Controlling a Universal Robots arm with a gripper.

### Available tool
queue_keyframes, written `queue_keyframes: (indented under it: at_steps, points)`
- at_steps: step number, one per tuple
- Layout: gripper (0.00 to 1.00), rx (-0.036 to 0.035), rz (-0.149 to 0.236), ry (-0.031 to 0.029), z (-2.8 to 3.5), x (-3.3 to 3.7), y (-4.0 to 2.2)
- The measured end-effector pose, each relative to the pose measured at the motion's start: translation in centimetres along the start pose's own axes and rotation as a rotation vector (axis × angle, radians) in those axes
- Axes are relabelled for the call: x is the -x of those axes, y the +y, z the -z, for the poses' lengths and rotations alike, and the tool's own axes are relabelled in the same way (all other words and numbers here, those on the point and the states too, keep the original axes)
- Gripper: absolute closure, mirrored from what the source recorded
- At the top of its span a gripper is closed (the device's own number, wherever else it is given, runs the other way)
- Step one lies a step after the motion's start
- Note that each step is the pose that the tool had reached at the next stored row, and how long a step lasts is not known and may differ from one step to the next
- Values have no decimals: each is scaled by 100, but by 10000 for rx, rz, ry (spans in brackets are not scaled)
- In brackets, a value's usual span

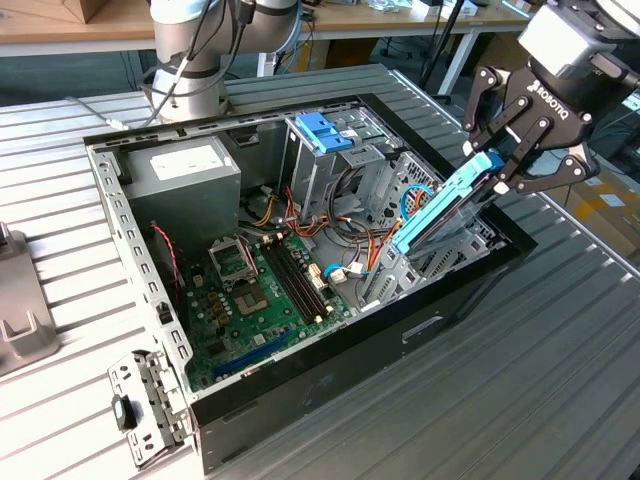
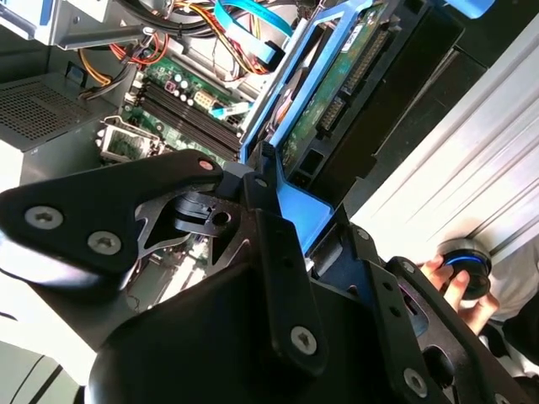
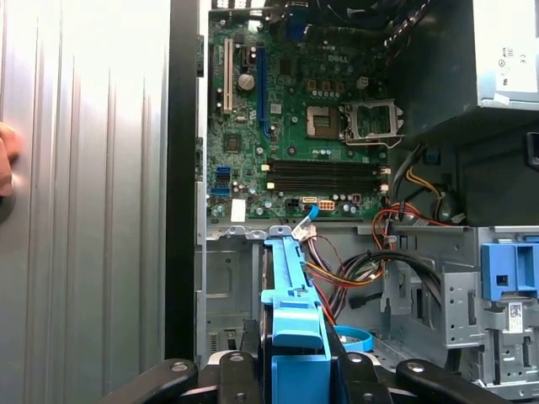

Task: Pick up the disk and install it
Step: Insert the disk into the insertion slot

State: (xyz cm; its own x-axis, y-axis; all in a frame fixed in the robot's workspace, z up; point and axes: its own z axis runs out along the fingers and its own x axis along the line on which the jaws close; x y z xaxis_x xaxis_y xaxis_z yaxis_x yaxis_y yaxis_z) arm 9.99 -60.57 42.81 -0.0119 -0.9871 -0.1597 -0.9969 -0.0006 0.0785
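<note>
1. At the open computer case's [image 1: 300, 380] three-o'clock edge in the exterior view, the claw [image 1: 515, 160] clamps the disk [image 1: 440, 205] by its upper end.
2. The disk tilts steeply, lower end down inside the case, seemingly angled towards its bay.

Open computer case [image 1: 130, 215] lying on its side on the ribbed metal table [image 1: 520, 400], green motherboard [image 1: 262, 290] showing inside. Grey power supply [image 1: 185, 170] sits in the corner beside it, red and orange cables [image 1: 345, 245] tangle near the drive cage, and a darker blue latch piece [image 1: 322, 130] tops that cage. In the second wrist view, a person's hand [image 2: 459, 290] holds a round black knob [image 2: 467, 263].
</note>
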Motion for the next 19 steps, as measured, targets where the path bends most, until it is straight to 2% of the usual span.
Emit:
queue_keyframes:
  at_steps: [11, 19]
  points:
    - [63, 0, -1, 0, -68, -11, -5]
    - [63, 0, 0, 1, -69, -12, -6]
